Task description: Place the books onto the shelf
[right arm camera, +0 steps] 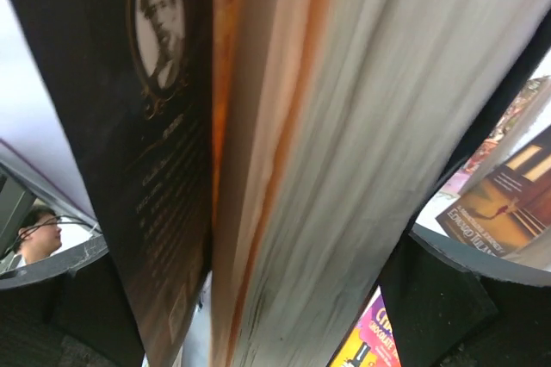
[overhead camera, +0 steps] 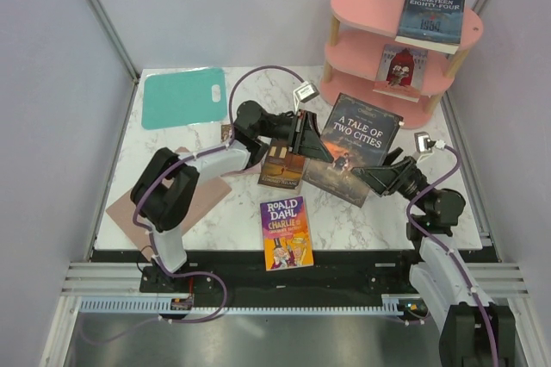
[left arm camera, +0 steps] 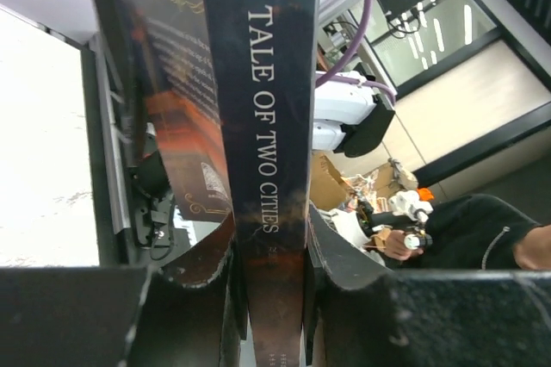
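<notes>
The dark book "A Tale of Two Cities" (overhead camera: 362,130) hangs tilted above the marble table (overhead camera: 387,220), in front of the pink shelf (overhead camera: 362,1). My left gripper (overhead camera: 303,139) is shut on its spine (left arm camera: 267,126), a finger (left arm camera: 344,272) pressed on each side. My right gripper (overhead camera: 374,173) stands open at the opposite edge, the white page block (right arm camera: 344,126) between its fingers (right arm camera: 439,298) with a gap beside it. A "1984" book (overhead camera: 430,15) lies on the top board and another book (overhead camera: 402,65) on the middle board. The Roald Dahl book (overhead camera: 286,232) and a brown book (overhead camera: 282,167) lie on the table.
A teal mat (overhead camera: 183,97) lies at the back left. A brown cardboard sheet (overhead camera: 138,203) sits under the left arm at the table's left edge. One more book (overhead camera: 336,182) lies flat beneath the left arm. Grey walls close in both sides.
</notes>
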